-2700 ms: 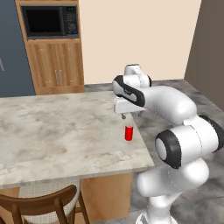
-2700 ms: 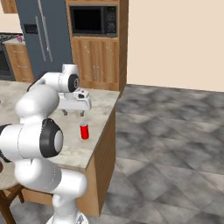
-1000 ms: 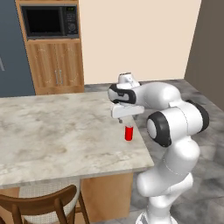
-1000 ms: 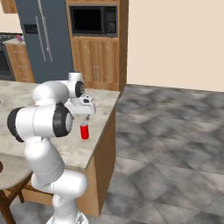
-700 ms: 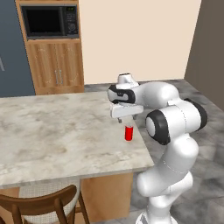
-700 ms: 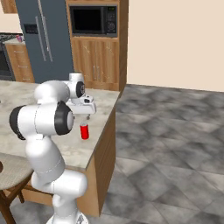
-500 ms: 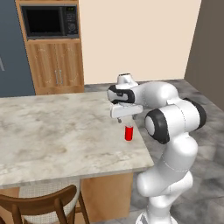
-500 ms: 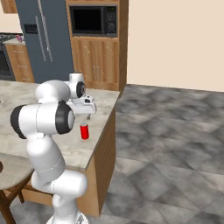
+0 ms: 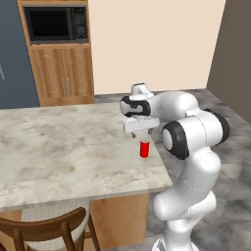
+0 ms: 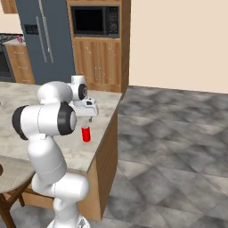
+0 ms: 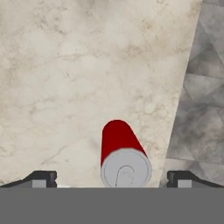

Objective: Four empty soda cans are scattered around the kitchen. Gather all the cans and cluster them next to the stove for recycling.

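Red soda can (image 11: 117, 153), no label legible, stands upright on marble counter (image 9: 59, 147) beneath the wide-open, empty pincer (image 9: 140, 134).

In the left base view the soda can (image 9: 144, 149) stands upright on the counter (image 9: 59, 147), right of the frame centre and near the counter's right edge. The gripper (image 9: 141, 133) hangs directly above it, apart from it. The microwave (image 9: 55, 23) is at the upper left, with cabinet doors (image 9: 63, 73) below it. A chair (image 9: 46, 233) is at the lower left, in front of the counter. In the hand view the can (image 11: 123, 156) sits at the lower centre, between the two fingertips (image 11: 40, 178), near the counter edge to its right.
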